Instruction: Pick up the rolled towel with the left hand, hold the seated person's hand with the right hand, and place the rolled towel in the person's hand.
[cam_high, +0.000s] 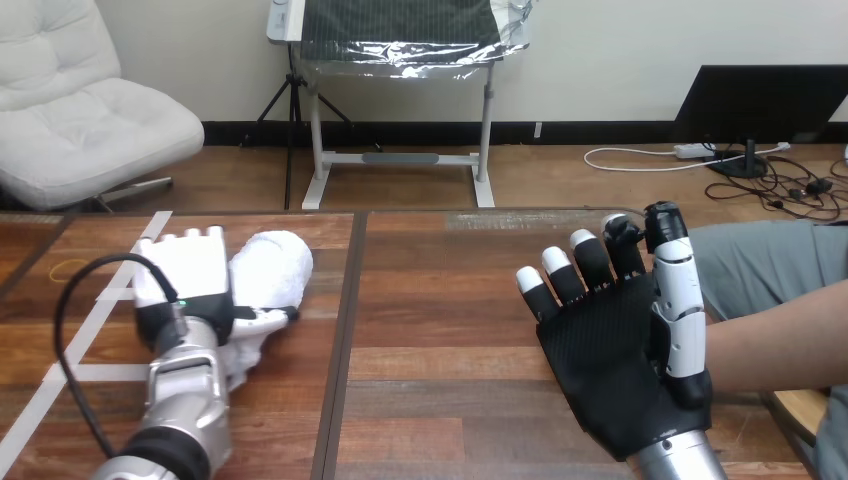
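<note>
At nine o'clock on the table (450, 300), the robot's left hand (195, 280) lies over the white rolled towel (275, 262); I cannot tell its grip. At four o'clock, the right hand (620, 360) is spread flat beside the person's forearm (780, 340). A loose hold could drop the towel.

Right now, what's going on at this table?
The robot's left hand is on the white rolled towel, which lies on the wooden table at the left. Its right hand is up with fingers straight, palm toward the camera, in front of the person's forearm; whether they touch is hidden.
</note>
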